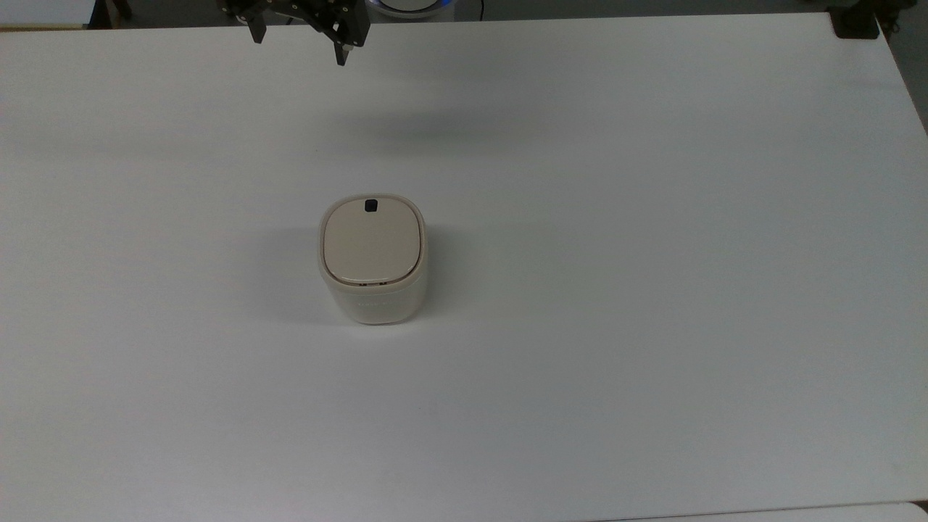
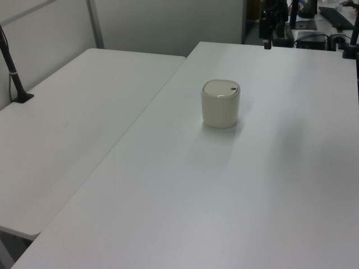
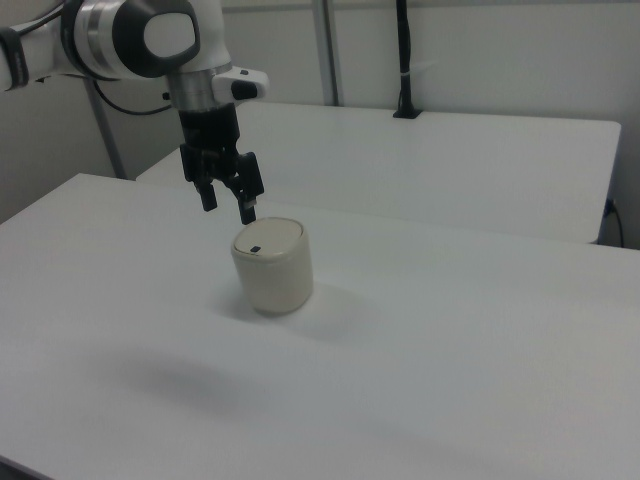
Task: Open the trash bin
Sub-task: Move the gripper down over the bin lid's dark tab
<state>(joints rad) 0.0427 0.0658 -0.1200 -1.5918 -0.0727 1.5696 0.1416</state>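
Judging from how things lie, the task has barely begun: the trash bin (image 1: 372, 259) stands upright near the middle of the white table (image 1: 652, 290) with its beige lid (image 1: 372, 241) flat and closed, and nothing touches it. The gripper (image 3: 227, 202) hangs in the air above the table, and its jaws stand spread apart with nothing between them. In the top view the gripper (image 1: 299, 45) sits at the upper edge, well apart from the bin; in the right view it looks close to the bin's upper rim, but that is likely only the camera's line of sight, since the soft shadow on the table in the top view lies well short of the bin. The small black button (image 1: 370, 206) sits at the rim of the lid on the side toward the top view's upper edge, which is the side facing the arm. What remains, as I judge it, is the whole job: bring the gripper over the bin, lower it, and press that button or lift the lid so it swings up on its hinge.
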